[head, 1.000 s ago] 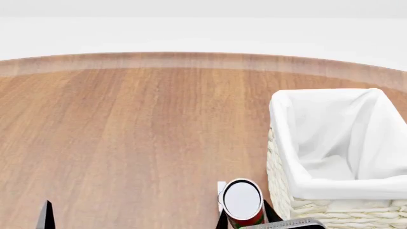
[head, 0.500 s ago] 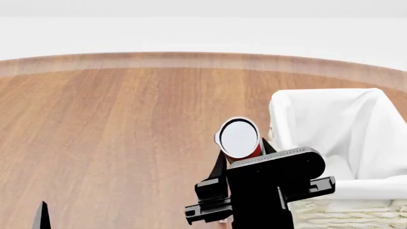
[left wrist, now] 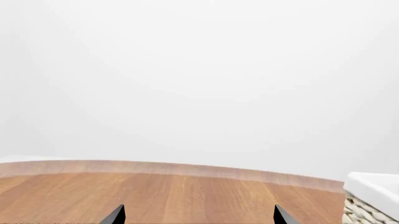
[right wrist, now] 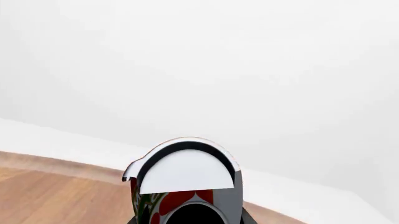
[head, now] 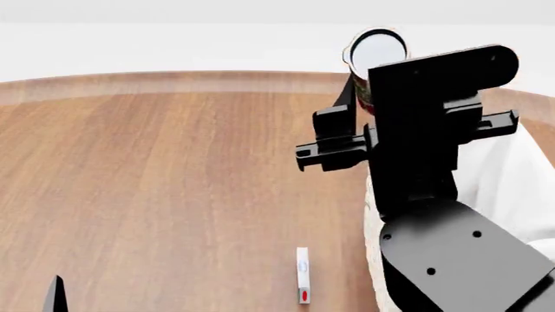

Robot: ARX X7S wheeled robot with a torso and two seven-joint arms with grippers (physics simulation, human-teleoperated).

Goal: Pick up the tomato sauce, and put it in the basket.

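High above the wooden bench point(head: 156, 188), the right claw point(head: 364, 75) grips the tomato sauce can point(head: 375, 49), held near the basket point(head: 520, 169). Best to carry it over the opening, lower, then release. Left claw point(left wrist: 198, 215) rests wide open.

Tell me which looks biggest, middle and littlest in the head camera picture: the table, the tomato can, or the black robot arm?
1. Table
2. Right arm with its right gripper, enlarged by nearness
3. Tomato sauce
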